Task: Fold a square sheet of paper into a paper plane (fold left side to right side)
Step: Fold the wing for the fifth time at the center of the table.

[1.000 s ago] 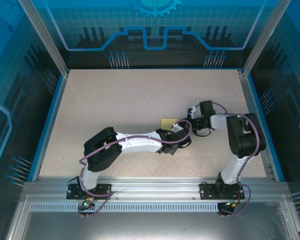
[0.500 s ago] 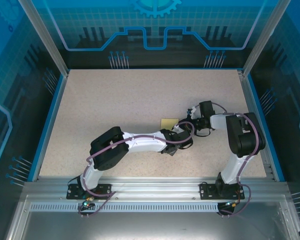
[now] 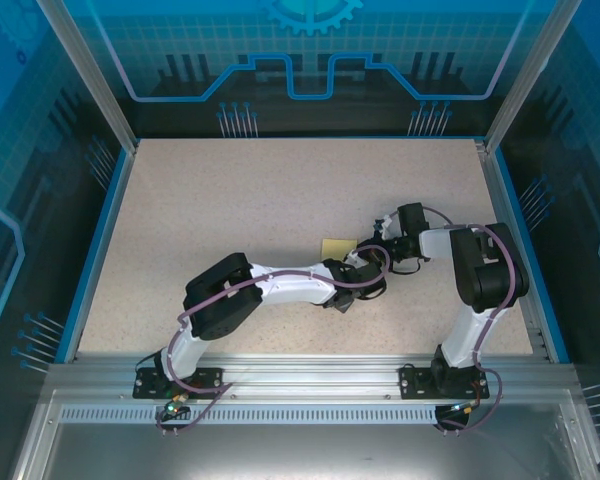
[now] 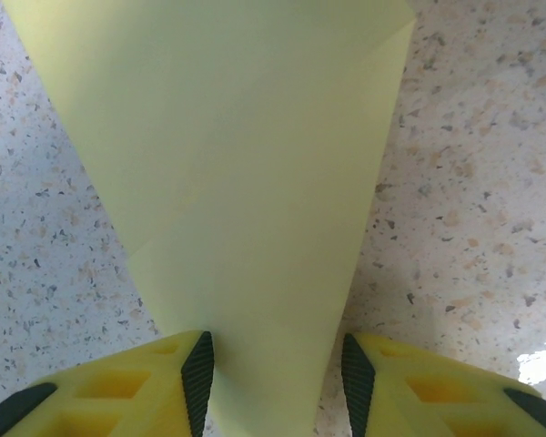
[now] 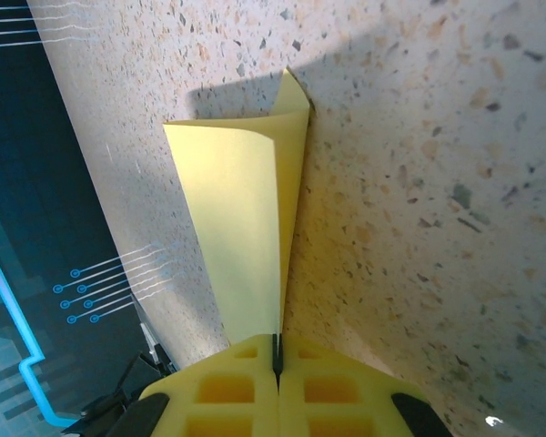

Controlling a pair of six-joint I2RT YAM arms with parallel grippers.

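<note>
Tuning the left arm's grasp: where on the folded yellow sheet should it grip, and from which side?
Probably the narrow end of the sheet, approached low along its length from that end: the wedge tapers there enough to fit inside the open left gripper. The right gripper is shut on a thin folded end.

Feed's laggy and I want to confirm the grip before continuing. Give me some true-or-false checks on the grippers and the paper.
1. The right gripper is shut on the paper. True.
2. The left gripper has its jaws apart, with the paper's narrow end between them. True.
3. The paper is a flat, unfolded square. False: it is folded into a tapering wedge.
4. The paper lies in the far left corner. False: it lies right of centre on the table, between both grippers.
</note>
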